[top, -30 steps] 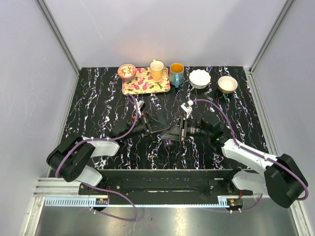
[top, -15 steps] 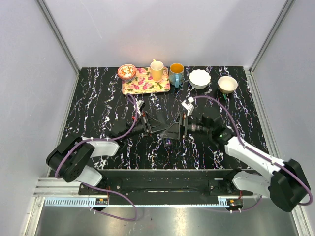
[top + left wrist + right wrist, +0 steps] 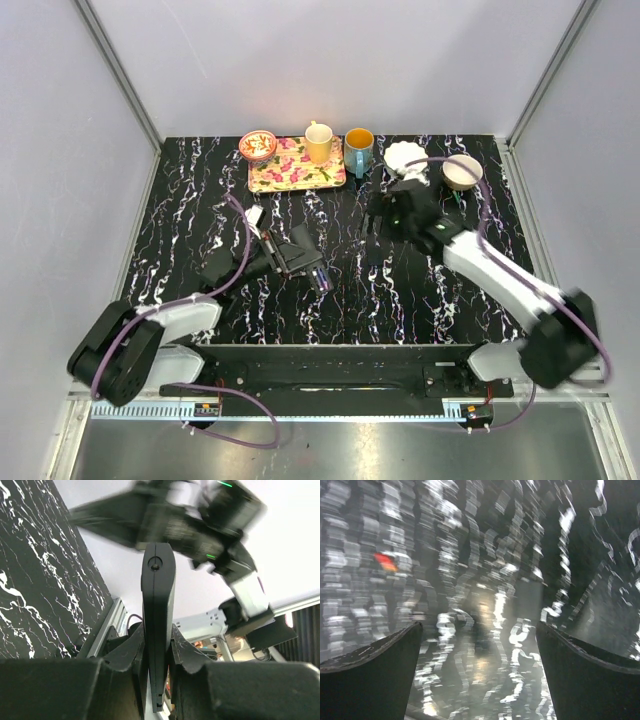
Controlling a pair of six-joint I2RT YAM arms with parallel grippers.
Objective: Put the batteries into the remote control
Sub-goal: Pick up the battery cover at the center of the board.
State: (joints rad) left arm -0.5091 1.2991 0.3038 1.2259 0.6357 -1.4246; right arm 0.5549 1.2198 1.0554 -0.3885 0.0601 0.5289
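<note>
The remote control (image 3: 158,595), a slim black bar, stands edge-on between the pads of my left gripper (image 3: 158,636), which is shut on its lower part. From above, the left gripper (image 3: 303,258) holds the remote control (image 3: 318,274) over the middle of the table, and a bluish-purple spot, perhaps batteries, shows at its near end. My right gripper (image 3: 373,235) is apart from it, further back and to the right. Its jaws stand wide open with nothing between them (image 3: 477,625). That view is blurred, with a red-orange smear (image 3: 385,561) on the table that I cannot identify.
Along the back edge stand a floral tray (image 3: 296,168), a small red bowl (image 3: 258,145), a yellow mug (image 3: 319,142), a teal mug (image 3: 359,150), a white bowl (image 3: 406,160) and a tan bowl (image 3: 462,172). White walls close in the table.
The right gripper has opened, left the remote control and swung back towards the mugs. The left arm has drawn the remote control a little to the left and nearer.
</note>
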